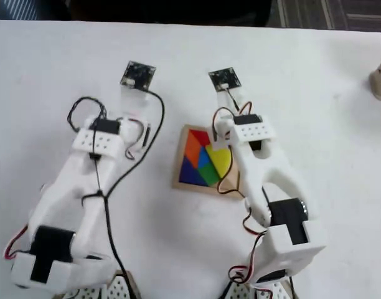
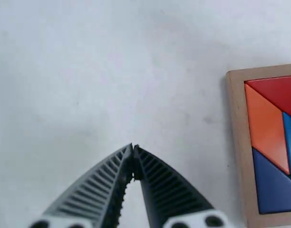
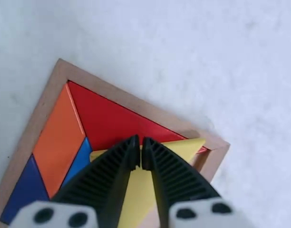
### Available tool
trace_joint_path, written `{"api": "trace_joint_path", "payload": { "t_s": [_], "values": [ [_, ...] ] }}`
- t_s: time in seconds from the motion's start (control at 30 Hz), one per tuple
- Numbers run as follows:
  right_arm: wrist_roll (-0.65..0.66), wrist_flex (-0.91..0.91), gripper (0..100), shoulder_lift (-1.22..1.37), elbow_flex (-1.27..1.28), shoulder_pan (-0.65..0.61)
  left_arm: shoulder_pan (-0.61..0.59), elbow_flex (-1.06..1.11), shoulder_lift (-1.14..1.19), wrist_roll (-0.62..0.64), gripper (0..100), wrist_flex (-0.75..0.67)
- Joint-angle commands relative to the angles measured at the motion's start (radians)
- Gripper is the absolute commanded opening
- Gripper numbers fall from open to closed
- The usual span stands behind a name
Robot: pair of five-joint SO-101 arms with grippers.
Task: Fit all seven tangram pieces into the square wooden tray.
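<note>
Right gripper (image 3: pixel 139 153) has its tips pressed together with nothing clamped, directly over the yellow piece (image 3: pixel 181 145). The yellow piece is over the tray (image 3: pixel 48 102), overlapping the red piece (image 3: pixel 112 118), its tip near the tray's corner. Left gripper (image 2: pixel 133 159) also has its tips together and is empty, over bare table (image 2: pixel 88 71), apart from the tray.

This looks like a robotics lab or a maker's bench. A plain white table (image 1: pixel 315 75) carries one white plastic-shelled arm (image 1: pixel 72 187) and a second arm (image 1: pixel 274 187) beside it, both on perforated mounting plates (image 1: pixel 112 289), with bare cables (image 1: pixel 107 218) trailing openly over them and small uncased circuit boards (image 1: pixel 138 75) at their tips. The square wooden tray (image 1: pixel 179 159) of coloured pieces lies between them like a test prop, and a striped grey floor (image 1: pixel 327 11) beyond the table's far edge suggests an office-type room.
</note>
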Motion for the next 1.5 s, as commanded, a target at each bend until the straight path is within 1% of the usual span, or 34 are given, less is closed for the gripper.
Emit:
{"api": "trace_joint_path", "payload": {
  "t_s": [0.0, 0.1, 0.17, 0.3, 0.43, 0.53, 0.8, 0.97, 1.23, 1.37, 1.47],
  "values": [
    [0.011, 0.010, 1.8, -0.035, -0.032, -0.005, 0.019, 0.000, -0.065, -0.011, 2, -0.034],
    [0.012, 0.013, 1.8, -0.028, -0.031, -0.028, 0.024, 0.000, -0.065, -0.017, 2, -0.034],
    [0.037, 0.016, 1.8, -0.028, -0.028, -0.044, 0.025, 0.014, -0.065, -0.018, 2, -0.041],
    [0.068, 0.036, 1.8, -0.028, -0.026, -0.048, 0.022, 0.029, -0.065, -0.020, 2, -0.071],
    [0.077, 0.058, 1.8, -0.028, -0.028, -0.050, 0.022, 0.031, -0.065, -0.020, 2, -0.071],
    [0.137, 0.091, 1.8, -0.028, -0.028, -0.062, 0.024, 0.031, -0.065, -0.020, 2, -0.071],
    [0.144, 0.153, 1.8, -0.074, -0.021, -0.067, 0.024, 0.031, -0.065, -0.020, 2, -0.071],
    [0.146, 0.097, 1.8, -0.196, 0.112, -0.077, 0.022, 0.031, -0.064, -0.020, 2, -0.091],
    [0.164, 0.027, 1.8, -0.435, 0.353, -0.140, 0.022, 0.031, -0.064, -0.020, 2, -0.091],
    [0.166, 0.030, 1.8, -0.521, 0.428, -0.150, 0.021, 0.031, -0.064, -0.020, 2, -0.091],
    [0.167, 0.076, 1.8, -0.533, 0.473, -0.203, 0.021, 0.031, -0.064, -0.020, 2, -0.091]
  ]
}}
